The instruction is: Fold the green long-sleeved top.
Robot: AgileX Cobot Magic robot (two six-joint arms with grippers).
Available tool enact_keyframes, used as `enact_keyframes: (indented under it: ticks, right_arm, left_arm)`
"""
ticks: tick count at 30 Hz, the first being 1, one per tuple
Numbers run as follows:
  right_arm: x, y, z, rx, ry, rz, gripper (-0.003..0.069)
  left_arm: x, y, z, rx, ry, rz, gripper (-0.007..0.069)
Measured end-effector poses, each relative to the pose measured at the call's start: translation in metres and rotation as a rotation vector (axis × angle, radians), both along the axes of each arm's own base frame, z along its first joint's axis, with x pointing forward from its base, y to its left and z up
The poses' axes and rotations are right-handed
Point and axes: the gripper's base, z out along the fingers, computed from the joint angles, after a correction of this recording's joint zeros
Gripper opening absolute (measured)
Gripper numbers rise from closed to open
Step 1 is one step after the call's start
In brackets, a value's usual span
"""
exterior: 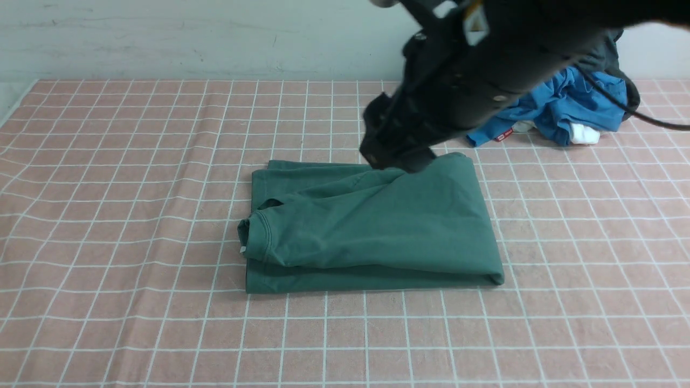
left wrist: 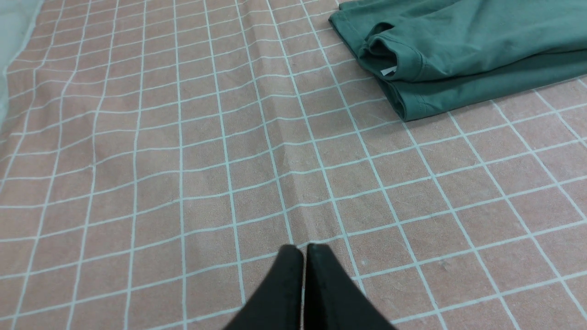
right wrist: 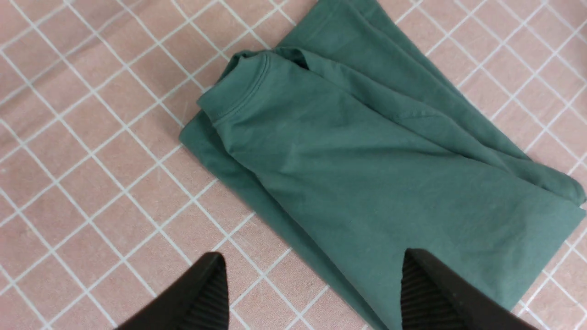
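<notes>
spare clothes on a checked cloth
a bright blue garment lies crumpled at the far right of the pinkish-brown cloth, with a red tag and a white bit of fabric showing at its near edge; a dark garment lies against it, and a pale wall stands behind the cloth.

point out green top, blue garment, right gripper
Green top (exterior: 377, 231): front view, middle of the folded body.
Blue garment (exterior: 585, 99): front view, crumpled upper part.
Right gripper (right wrist: 314, 279): right wrist view, midway between its open fingertips.
</notes>
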Motion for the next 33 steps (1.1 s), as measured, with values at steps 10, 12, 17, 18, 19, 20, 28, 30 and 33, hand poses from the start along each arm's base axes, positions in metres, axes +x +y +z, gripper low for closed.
enact_keyframes:
  ticks: [10,12,17,18,19,20,28,30,33]
  right_arm:
    - [-0.090,-0.081,0.001,0.143,-0.161,0.008,0.0410]
    - [-0.107,-0.096,-0.007,0.153,-0.173,0.008,0.0382]
    - [-0.132,-0.116,-0.007,0.201,-0.203,0.010,0.0286]
    - [-0.137,-0.120,-0.006,0.217,-0.211,0.011,0.0254]
    - [-0.144,-0.126,-0.003,0.244,-0.228,0.013,0.0220]
    - [-0.150,-0.130,-0.001,0.266,-0.239,0.014,0.0184]
    - [-0.189,-0.165,-0.003,0.371,-0.347,0.018,-0.0008]
    - [-0.192,-0.168,-0.007,0.372,-0.343,0.016,-0.0011]
    - [-0.199,-0.174,-0.011,0.354,-0.315,0.011,-0.0013]
  left_arm:
    - [0.000,0.000,0.000,0.000,-0.001,0.000,-0.0003]
    - [0.000,0.000,0.000,0.000,-0.001,0.000,-0.0003]
    - [0.000,0.000,0.000,0.000,-0.002,0.000,-0.0003]
    - [0.000,0.000,0.000,0.000,-0.002,0.000,-0.0003]
    - [0.000,0.000,0.000,0.000,-0.002,0.000,-0.0003]
    - [0.000,0.000,0.000,0.000,-0.002,0.000,-0.0003]
    - [0.000,0.000,0.000,0.000,-0.002,0.000,-0.0003]
    - [0.000,0.000,0.000,0.000,-0.002,0.000,-0.0003]
    - [0.000,0.000,0.000,0.000,-0.002,0.000,-0.0003]
